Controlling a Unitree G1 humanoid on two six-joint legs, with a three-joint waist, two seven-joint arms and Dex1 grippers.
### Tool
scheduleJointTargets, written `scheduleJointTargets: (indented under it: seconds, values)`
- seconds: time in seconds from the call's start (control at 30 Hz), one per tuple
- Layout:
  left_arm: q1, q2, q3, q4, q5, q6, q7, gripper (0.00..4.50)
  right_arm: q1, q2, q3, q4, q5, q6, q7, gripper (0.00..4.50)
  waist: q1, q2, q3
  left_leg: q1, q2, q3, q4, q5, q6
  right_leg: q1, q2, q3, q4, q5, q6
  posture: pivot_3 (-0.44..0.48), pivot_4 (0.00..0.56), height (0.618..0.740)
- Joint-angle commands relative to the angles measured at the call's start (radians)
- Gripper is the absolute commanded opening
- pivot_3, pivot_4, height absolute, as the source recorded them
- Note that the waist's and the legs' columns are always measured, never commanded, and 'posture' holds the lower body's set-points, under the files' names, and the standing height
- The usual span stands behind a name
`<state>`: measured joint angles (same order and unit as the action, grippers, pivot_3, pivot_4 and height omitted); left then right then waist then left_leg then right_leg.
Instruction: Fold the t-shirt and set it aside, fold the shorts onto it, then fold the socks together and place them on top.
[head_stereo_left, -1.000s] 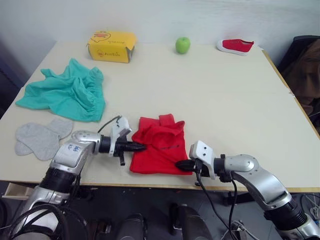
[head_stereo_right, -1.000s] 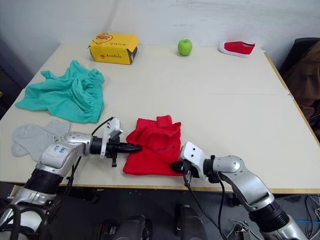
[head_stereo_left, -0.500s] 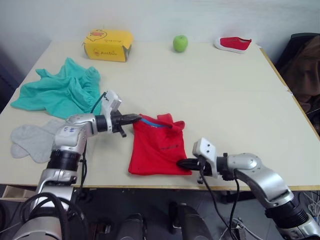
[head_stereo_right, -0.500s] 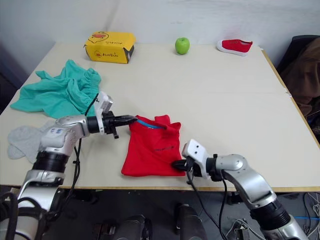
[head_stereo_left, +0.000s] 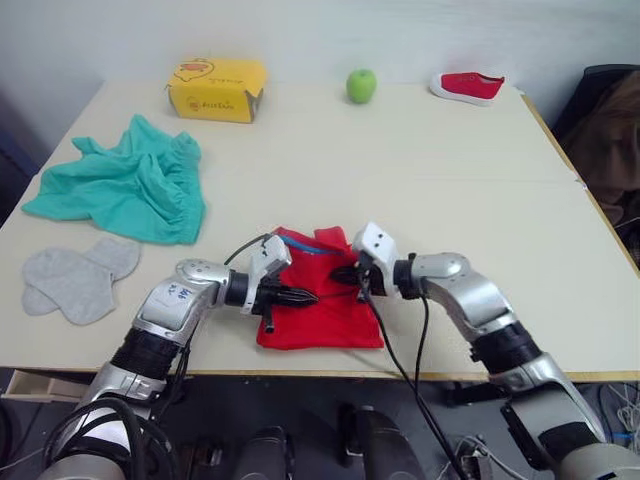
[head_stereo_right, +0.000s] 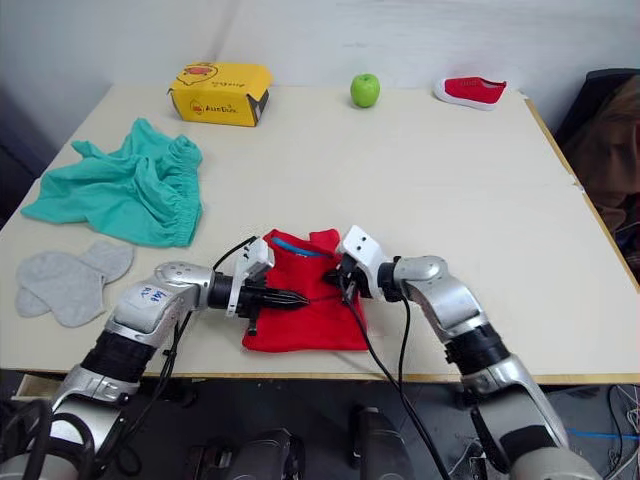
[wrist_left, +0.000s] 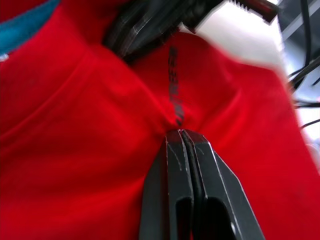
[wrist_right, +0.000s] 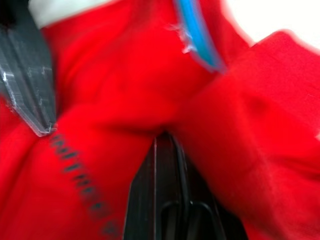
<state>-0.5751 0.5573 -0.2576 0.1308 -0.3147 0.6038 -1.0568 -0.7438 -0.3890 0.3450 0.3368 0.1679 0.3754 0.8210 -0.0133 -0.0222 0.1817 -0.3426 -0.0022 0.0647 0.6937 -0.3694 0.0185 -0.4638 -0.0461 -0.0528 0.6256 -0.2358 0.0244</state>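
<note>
Pale beige surface (head_stereo_left: 450, 190), red t-shirt (head_stereo_left: 325, 315) bunched at its near edge, teal-green shorts (head_stereo_left: 125, 185) crumpled at the left, grey socks (head_stereo_left: 75, 278) nearer beside them, yellow carton (head_stereo_left: 216, 90), green apple (head_stereo_left: 361, 86) and small red shoe (head_stereo_left: 467, 86) along the far edge

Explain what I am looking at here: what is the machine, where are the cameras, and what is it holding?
This is a humanoid robot with two arms, each ending in a two-fingered black hand. Two pictures come from cameras in its head, looking down over a beige table. The other two come from cameras on its wrists, looking along the fingers.

The left hand and right hand are both pinched shut on a bright red fabric t-shirt near the front edge.

Also on the table: crumpled teal-green shorts, two light grey socks, a yellow cardboard box, a green apple and a small red shoe.
</note>
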Motion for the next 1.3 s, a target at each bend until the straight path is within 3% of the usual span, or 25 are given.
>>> scheduleJointTargets:
  seconds: [0.03, 0.2, 0.3, 0.37, 0.5, 0.6, 0.77, 0.87, 0.97, 1.1, 1.17, 1.3]
  values:
    - [0.038, 0.022, -0.001, -0.013, 0.028, -0.028, -0.004, 0.03, -0.101, 0.026, -0.061, 0.183, -0.06, -0.127, -0.07, 0.0, -0.004, 0.0, 0.0, 0.0, 0.0, 0.0, 0.0, 0.0, 0.0, 0.0, 0.0, 0.0, 0.0, 0.0, 0.0, 0.0, 0.15, 0.74]
    - [0.098, 0.04, 0.018, -0.027, 0.034, -0.059, -0.003, 0.03, -0.241, 0.049, -0.134, 0.413, -0.064, -0.213, -0.073, 0.0, -0.016, 0.0, 0.0, 0.001, 0.001, -0.001, -0.002, 0.0, -0.001, 0.0, 0.0, 0.0, 0.0, 0.0, 0.0, 0.0, 0.15, 0.74]
    - [0.092, 0.029, 0.066, -0.052, 0.01, -0.026, 0.035, 0.03, -0.27, 0.05, -0.173, 0.418, -0.03, -0.205, 0.0, 0.0, -0.019, 0.0, 0.0, 0.002, 0.001, 0.0, -0.003, 0.001, -0.001, 0.0, 0.0, 0.0, 0.0, 0.0, -0.001, 0.0, 0.15, 0.74]
    - [0.076, 0.019, 0.116, -0.075, -0.035, 0.013, 0.046, 0.03, -0.258, 0.05, -0.197, 0.345, 0.013, -0.158, 0.061, 0.0, -0.019, 0.001, 0.0, 0.002, 0.001, 0.0, -0.004, 0.001, -0.001, 0.0, 0.0, 0.0, 0.0, 0.0, -0.001, 0.0, 0.15, 0.74]
    - [0.003, 0.021, 0.232, -0.122, -0.162, 0.157, 0.057, 0.03, -0.101, 0.017, -0.191, -0.054, 0.163, 0.097, 0.183, 0.0, -0.014, 0.001, 0.001, 0.0, 0.002, -0.002, -0.004, 0.001, -0.001, -0.001, 0.0, -0.001, 0.0, 0.0, -0.001, 0.0, 0.15, 0.74]
    - [-0.051, 0.044, 0.19, -0.013, -0.087, 0.096, 0.045, 0.03, 0.082, -0.028, -0.116, -0.291, 0.168, 0.189, 0.206, 0.0, -0.005, 0.001, 0.001, -0.001, 0.001, -0.005, -0.004, 0.001, -0.001, 0.0, 0.0, -0.002, -0.002, 0.0, 0.0, 0.0, 0.15, 0.74]
    - [-0.16, 0.017, 0.136, 0.298, 0.037, -0.075, 0.048, 0.03, 0.22, -0.089, -0.033, -0.361, 0.06, 0.181, 0.159, 0.0, 0.007, 0.002, 0.001, 0.0, -0.001, -0.003, -0.003, 0.0, 0.0, 0.001, -0.001, 0.0, -0.003, 0.001, 0.001, 0.0, 0.15, 0.74]
    - [-0.227, -0.008, 0.139, 0.479, 0.089, -0.191, 0.061, 0.03, 0.269, -0.127, -0.048, -0.404, 0.059, 0.201, 0.149, 0.0, 0.012, 0.001, 0.0, -0.001, -0.001, -0.003, -0.002, 0.0, 0.0, 0.001, -0.001, -0.001, -0.005, 0.001, 0.001, 0.0, 0.15, 0.74]
    - [-0.259, -0.007, 0.162, 0.544, 0.091, -0.241, 0.04, 0.03, 0.335, -0.192, -0.129, -0.525, 0.142, 0.265, 0.176, 0.0, 0.015, 0.001, 0.0, -0.001, -0.001, -0.004, -0.002, 0.0, 0.0, 0.001, -0.001, -0.001, -0.004, 0.001, 0.001, 0.0, 0.15, 0.74]
    - [-0.238, 0.033, 0.202, 0.452, 0.047, -0.205, -0.03, 0.03, 0.351, -0.237, -0.256, -0.617, 0.286, 0.431, 0.172, 0.0, 0.009, 0.001, 0.001, -0.004, -0.001, -0.004, -0.002, 0.0, 0.001, 0.0, -0.001, -0.001, -0.004, 0.001, 0.002, 0.0, 0.15, 0.74]
    - [-0.202, 0.065, 0.228, 0.354, 0.012, -0.18, -0.073, 0.42, 0.329, -0.258, -0.318, -0.622, 0.359, 0.55, 0.159, 0.0, 0.007, 0.001, 0.001, -0.003, -0.001, -0.004, -0.002, 0.0, 0.001, -0.001, -0.001, -0.001, -0.004, 0.001, 0.002, 0.0, 0.15, 0.74]
    - [-0.055, 0.174, 0.31, 0.006, -0.143, -0.061, -0.186, 1.56, 0.254, -0.317, -0.414, -0.515, 0.473, 0.802, 0.152, 0.95, 0.001, 0.002, 0.001, -0.002, 0.001, -0.004, -0.003, 0.0, 0.0, -0.001, -0.001, -0.001, -0.004, 0.001, 0.001, 0.0, 0.15, 0.74]
